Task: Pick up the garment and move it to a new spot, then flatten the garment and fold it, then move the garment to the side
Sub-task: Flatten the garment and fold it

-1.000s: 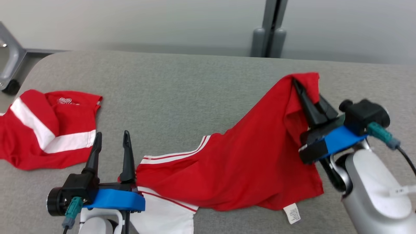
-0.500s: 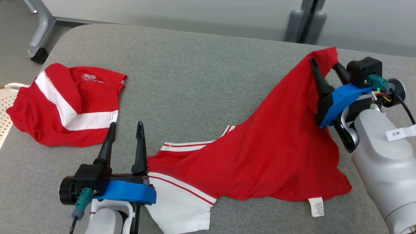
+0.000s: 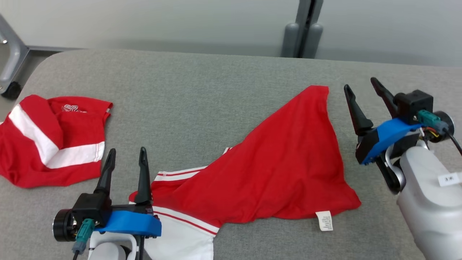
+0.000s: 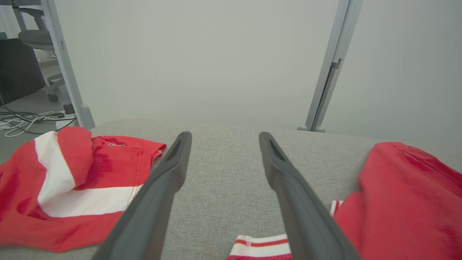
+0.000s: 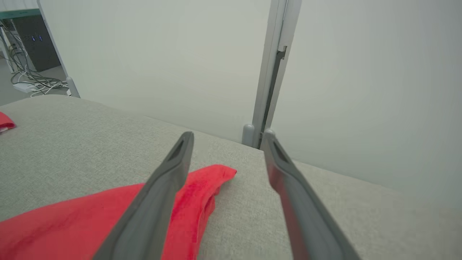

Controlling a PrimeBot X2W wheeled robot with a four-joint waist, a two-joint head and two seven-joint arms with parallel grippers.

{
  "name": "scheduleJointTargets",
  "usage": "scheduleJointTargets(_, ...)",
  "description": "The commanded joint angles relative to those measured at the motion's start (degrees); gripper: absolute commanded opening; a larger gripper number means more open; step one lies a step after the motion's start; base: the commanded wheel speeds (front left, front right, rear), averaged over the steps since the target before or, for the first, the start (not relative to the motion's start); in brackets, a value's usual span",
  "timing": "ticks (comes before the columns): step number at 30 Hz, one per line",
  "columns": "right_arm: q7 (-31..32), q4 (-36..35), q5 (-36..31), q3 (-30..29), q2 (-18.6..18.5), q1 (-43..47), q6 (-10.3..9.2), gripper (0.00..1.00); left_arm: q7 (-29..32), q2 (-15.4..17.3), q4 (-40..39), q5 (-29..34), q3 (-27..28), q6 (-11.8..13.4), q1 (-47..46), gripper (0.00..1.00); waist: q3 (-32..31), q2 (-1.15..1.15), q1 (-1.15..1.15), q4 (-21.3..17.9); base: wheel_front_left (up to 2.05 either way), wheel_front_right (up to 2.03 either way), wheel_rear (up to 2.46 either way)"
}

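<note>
A red garment (image 3: 285, 169) with white striped trim lies spread on the grey table (image 3: 202, 94), its far corner (image 5: 216, 173) pointing toward the back right. A white label hangs at its near edge. My right gripper (image 3: 359, 83) hovers open just right of that corner, holding nothing, and its own wrist view shows the corner beside the left finger. My left gripper (image 3: 126, 152) stands open near the table's front, its right finger beside the garment's striped end (image 4: 263, 245).
A second red garment (image 3: 50, 141) with white bands lies crumpled at the table's left end, also in the left wrist view (image 4: 72, 184). A grey post (image 3: 305, 32) stands behind the table. A caster frame (image 3: 9, 65) stands off the far left corner.
My right gripper opened and let go of the garment's corner, which dropped flat on the table. The gripper now stands just right of it. The head camera shifted between frames.
</note>
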Motion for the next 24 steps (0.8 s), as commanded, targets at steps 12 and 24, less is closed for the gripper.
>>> scheduleJointTargets(12,-0.2,-16.3,-2.0,-8.3,2.9,20.6,0.01,1.00,-0.2,0.0,-0.3,2.8,5.2,-1.6,4.2,1.00,-5.7,-0.01,0.00,-8.7,0.00,0.00,0.00)
scheduleJointTargets(24,-0.2,-27.1,-5.3,-12.5,8.8,37.1,0.01,1.00,-0.2,0.0,-0.2,3.5,6.4,-2.1,7.8,1.00,-8.5,-0.01,0.00,-9.9,0.00,0.00,0.00)
